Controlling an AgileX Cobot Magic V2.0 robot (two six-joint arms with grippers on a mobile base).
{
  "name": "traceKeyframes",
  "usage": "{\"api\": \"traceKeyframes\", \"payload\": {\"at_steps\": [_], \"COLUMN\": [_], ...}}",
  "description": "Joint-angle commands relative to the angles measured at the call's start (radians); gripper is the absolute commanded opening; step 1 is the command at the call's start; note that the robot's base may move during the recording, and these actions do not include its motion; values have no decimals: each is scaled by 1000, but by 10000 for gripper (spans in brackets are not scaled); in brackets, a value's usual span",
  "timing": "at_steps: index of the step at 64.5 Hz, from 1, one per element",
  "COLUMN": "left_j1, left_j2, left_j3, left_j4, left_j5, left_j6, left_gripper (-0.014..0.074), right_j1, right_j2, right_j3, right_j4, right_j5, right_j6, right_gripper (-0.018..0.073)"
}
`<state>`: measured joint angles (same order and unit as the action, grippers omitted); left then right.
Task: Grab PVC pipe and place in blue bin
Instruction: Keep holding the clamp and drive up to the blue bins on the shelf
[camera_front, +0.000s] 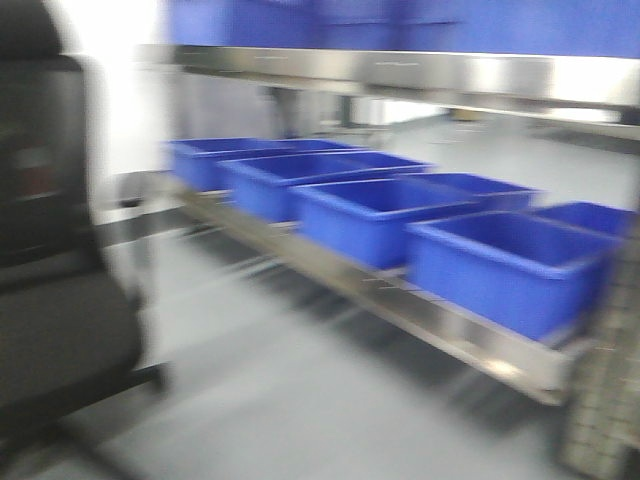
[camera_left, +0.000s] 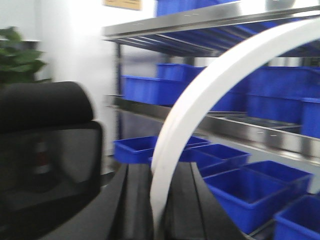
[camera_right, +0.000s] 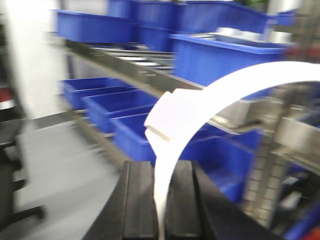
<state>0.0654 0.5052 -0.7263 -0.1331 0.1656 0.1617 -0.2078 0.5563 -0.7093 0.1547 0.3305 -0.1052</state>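
In the closed right claw (camera_right: 160, 170) sits PVC pipe (camera_right: 172, 117).

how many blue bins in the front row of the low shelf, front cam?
4, left to right: far-left bin, second bin, third bin, nearest bin. More sit behind, blurred and partly hidden.

Bright even indoor light, heavy motion blur across all three views, white wall (camera_front: 115, 90) blown out, glare on steel shelf edge (camera_front: 580, 80), blue bins (camera_front: 370, 215) smeared, white pipe (camera_right: 215, 92) overexposed, soft shadows on grey floor (camera_front: 300, 410) beneath lower rack (camera_front: 450, 335).
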Motion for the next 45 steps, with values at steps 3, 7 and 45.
{"api": "traceKeyframes", "payload": {"at_steps": [3,7,45], "left_j1": [2,2,2], "left_j2": [-5,-7,-14], "left_j3": [-2,-2,-2], "left_j4": [-2,-2,-2], "left_j5": [-27,-27,-27], "left_j6": [-4,-4,-4], "left_gripper": [-111,-111,-111], "right_j1": [0,0,0], "right_j2": [-5,-5,-9], "right_j3": [2,2,2], "right_j4": [-6,-6,-6], "right_j5": [-23,-23,-23], "right_j6": [-5,-5,-5], "right_gripper": [-155,-155,-155]}}
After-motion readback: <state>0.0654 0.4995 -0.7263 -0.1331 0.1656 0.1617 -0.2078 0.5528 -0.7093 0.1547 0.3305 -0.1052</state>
